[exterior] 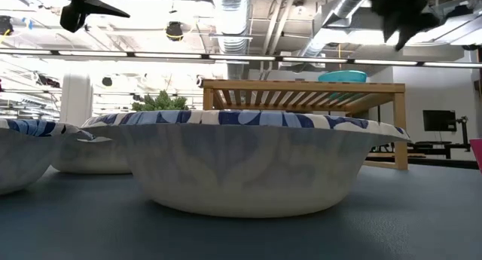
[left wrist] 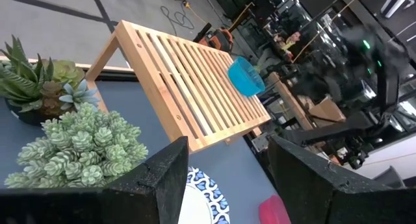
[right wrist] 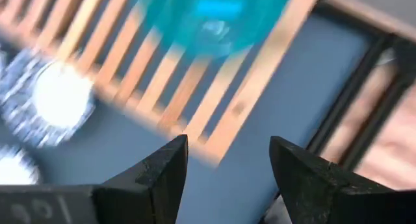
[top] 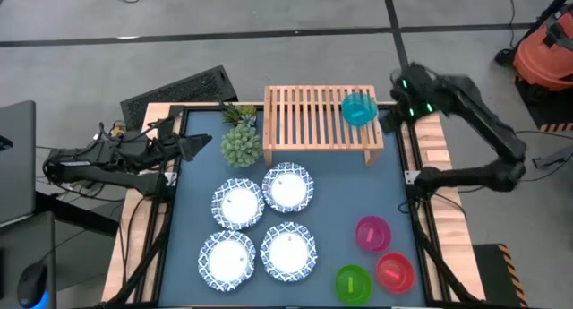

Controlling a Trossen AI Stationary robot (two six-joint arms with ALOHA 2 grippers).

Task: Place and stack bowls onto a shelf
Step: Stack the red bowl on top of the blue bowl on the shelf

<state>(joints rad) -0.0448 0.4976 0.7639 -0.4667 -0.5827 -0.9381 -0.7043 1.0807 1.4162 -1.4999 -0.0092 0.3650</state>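
Beside the shelf's [top: 320, 118] right end, the right gripper [top: 391, 119] hangs with fingers apart and empty; the teal bowl [top: 359, 108] sits on the slats just to its left; magenta bowl [top: 372, 233] lies nearer this arm than the left gripper [top: 183, 148], whose fingers are spread

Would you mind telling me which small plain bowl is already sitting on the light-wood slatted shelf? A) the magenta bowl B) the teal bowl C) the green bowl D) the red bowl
B: the small plain teal bowl sits on the slatted top of the low light-wood shelf, near its right end, while the magenta bowl, red bowl and green bowl are on the table.
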